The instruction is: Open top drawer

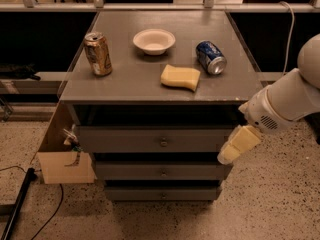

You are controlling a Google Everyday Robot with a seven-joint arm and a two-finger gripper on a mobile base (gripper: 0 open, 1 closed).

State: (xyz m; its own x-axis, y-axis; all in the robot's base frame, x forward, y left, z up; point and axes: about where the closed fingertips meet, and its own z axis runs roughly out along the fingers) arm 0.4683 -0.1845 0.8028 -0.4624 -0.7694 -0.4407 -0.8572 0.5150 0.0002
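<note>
Cream blocky pincer (239, 145), state can't tell, at end of matte grey top drawer (125, 140) w/ round knob (163, 142).

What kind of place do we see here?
Probably an office break area or test lab: a grey three-drawer cabinet on speckled floor, a white round bowl and yellow sponge on top. The cream pincer hangs beside the top drawer.

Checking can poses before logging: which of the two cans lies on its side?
The blue can, right of the sponge; the gold can stands upright. The gripper hangs beside the right end of the top drawer.
</note>
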